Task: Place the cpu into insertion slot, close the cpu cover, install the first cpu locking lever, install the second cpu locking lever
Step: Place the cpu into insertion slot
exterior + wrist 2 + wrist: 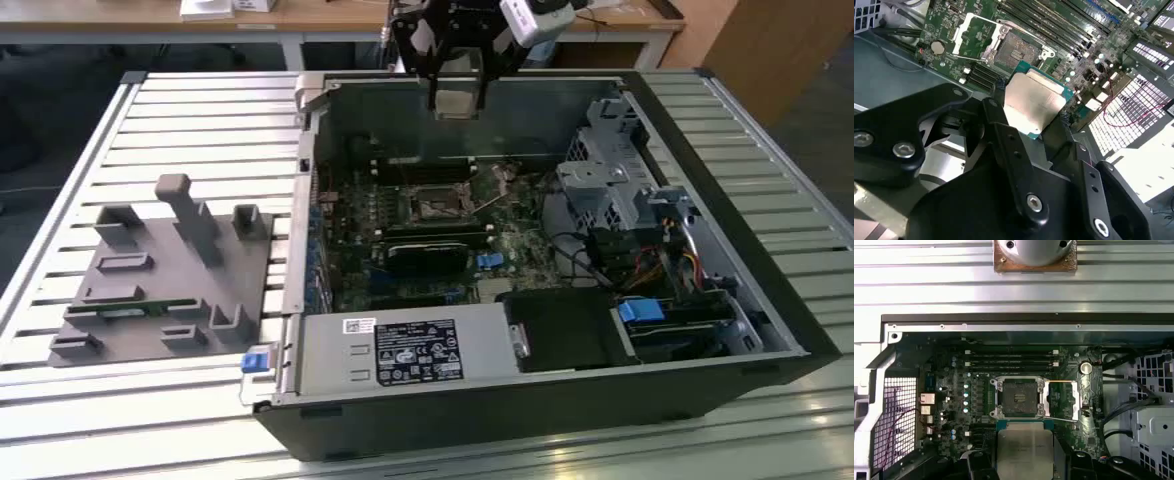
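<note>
The cpu [1034, 106] is clamped by two opposite edges between the jaws; it hangs in the air above the open computer case [747, 330], near the far edge of the slatted tabletop [200, 110] as the exterior view shows it. In the first wrist view the cpu [1025, 452] sits just short of the insertion slot [1018, 397], apart from it and not yet over it. The cpu cover [1061, 400] is swung open beside the slot, so the contact field lies bare; thin wire levers run along the slot, but I cannot tell how their ends sit.

To do this step well, I judge, the cpu should come square over the slot, its edges parallel with the frame; it should be kept level and lowered straight, with no sideways slide, since the contacts look fine and easily bent.

The cpu is flat and square, with a dull silver-grey metal top and a narrow green rim; the cover is a thin grey metal frame around a large square opening; the jaws are matte black and hard-edged; the board is green and densely populated.
</note>
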Controlling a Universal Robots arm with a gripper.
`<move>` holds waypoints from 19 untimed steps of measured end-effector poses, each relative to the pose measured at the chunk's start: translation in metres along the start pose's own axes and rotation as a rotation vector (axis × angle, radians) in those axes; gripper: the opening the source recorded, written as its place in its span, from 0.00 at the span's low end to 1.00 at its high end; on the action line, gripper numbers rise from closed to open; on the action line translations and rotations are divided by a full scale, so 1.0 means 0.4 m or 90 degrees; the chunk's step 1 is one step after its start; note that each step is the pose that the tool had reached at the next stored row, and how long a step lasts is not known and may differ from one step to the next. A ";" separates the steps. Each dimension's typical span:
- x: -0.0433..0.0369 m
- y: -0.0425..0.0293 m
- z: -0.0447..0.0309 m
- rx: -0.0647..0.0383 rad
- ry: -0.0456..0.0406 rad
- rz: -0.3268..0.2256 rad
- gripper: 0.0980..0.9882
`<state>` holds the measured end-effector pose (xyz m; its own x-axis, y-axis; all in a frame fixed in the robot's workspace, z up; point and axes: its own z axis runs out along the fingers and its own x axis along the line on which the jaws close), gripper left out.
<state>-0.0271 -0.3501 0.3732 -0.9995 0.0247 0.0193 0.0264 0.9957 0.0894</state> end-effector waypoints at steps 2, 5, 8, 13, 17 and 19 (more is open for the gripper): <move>0.000 0.000 0.000 0.000 0.0000 0.000 0.50; 0.000 0.000 0.000 0.000 -0.0001 0.002 0.50; 0.000 0.000 0.000 0.000 -0.0014 0.016 0.50; 0.000 0.000 0.000 -0.001 -0.0060 0.066 0.50; 0.000 0.000 0.001 -0.002 -0.0099 0.110 0.50; 0.000 0.000 0.001 -0.002 -0.0118 0.132 0.50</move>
<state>-0.0271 -0.3501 0.3728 -0.9728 0.2307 0.0193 0.2315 0.9687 0.0891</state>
